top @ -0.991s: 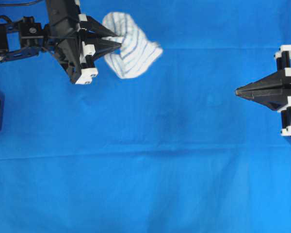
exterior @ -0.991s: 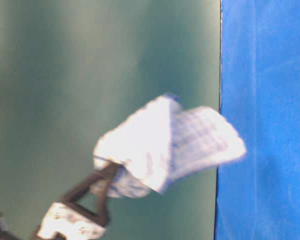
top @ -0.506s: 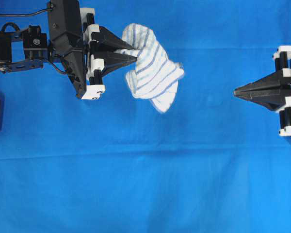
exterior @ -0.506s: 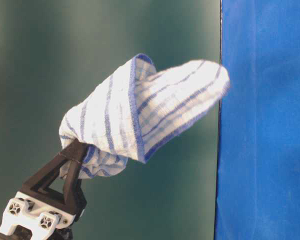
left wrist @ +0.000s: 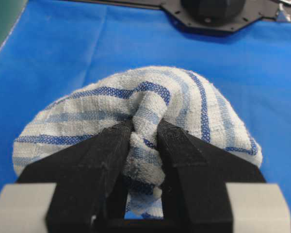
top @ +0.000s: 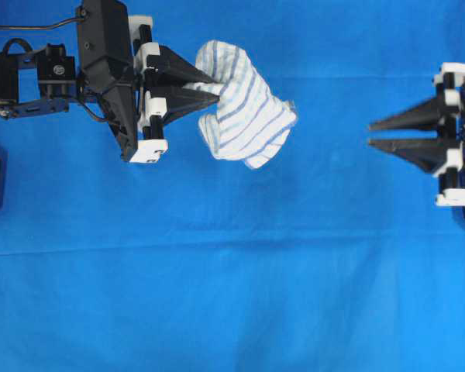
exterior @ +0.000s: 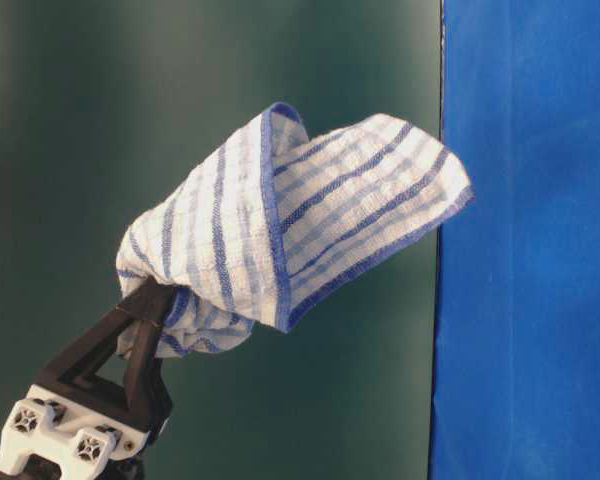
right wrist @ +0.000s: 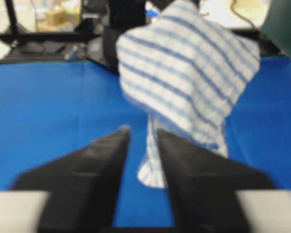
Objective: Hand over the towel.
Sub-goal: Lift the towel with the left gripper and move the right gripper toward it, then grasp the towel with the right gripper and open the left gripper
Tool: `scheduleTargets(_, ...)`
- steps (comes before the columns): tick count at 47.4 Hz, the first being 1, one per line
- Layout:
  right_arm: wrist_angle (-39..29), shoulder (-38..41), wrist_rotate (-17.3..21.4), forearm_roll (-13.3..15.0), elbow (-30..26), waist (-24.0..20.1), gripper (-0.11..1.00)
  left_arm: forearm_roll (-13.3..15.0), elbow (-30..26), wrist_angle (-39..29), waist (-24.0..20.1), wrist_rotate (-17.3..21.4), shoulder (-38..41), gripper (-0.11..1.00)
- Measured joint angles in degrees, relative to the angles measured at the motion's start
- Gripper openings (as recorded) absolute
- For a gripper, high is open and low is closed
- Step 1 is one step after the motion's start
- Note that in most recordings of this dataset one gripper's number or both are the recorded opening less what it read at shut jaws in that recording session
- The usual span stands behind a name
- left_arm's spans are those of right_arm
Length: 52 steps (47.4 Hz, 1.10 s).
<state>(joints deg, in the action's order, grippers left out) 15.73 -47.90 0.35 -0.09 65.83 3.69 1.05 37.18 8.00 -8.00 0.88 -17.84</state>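
Now the black left gripper [top: 214, 87] is clamping a bunched fold of the small white cloth towel with thin blue stripes [top: 246, 116], holding it raised over the plain blue sheet [top: 232, 271], slightly further right than 1 second ago. Well apart at the right edge, the black right gripper [top: 370, 134] is now parting its 2 previously closed jaws, holding nothing.

White towel [top: 244, 116] with thin blue stripes; plain blue sheet [top: 232, 271]; black grippers.

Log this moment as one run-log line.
left gripper: shut on striped towel, held aloft | right gripper: open, apart from towel | handover pending
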Motion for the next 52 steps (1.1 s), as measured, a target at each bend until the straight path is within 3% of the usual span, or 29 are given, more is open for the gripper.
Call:
scheduleTargets(5, 2.2, 3.3, 0.0, 0.0, -1.5, 1.1, 0.73, 0.0, 0.0, 0.1, 0.3, 0.1, 0.0, 0.11)
scheduleTargets(18, 6.7, 17.4, -0.4, 0.0, -9.3, 4.5, 0.72, 0.0, 0.0, 0.1, 0.7, 0.0, 0.0, 0.11)
scheduleTargets(34, 6.9, 35.5, -0.9, 1.1, -23.5, 4.5, 0.72, -0.1, 0.0, 0.1, 1.1, 0.0, 0.0, 0.11)
scheduleTargets(43, 2.9, 40.3, -1.1, 1.4, -28.6, 4.3, 0.72, -0.1, 0.0, 0.1, 1.1, 0.0, 0.0, 0.11)
scheduleTargets(52, 1.7, 41.1, -1.1, 1.4, -29.7, 4.3, 0.68, 0.0, 0.1, 0.0, 1.4, 0.0, 0.0, 0.11)
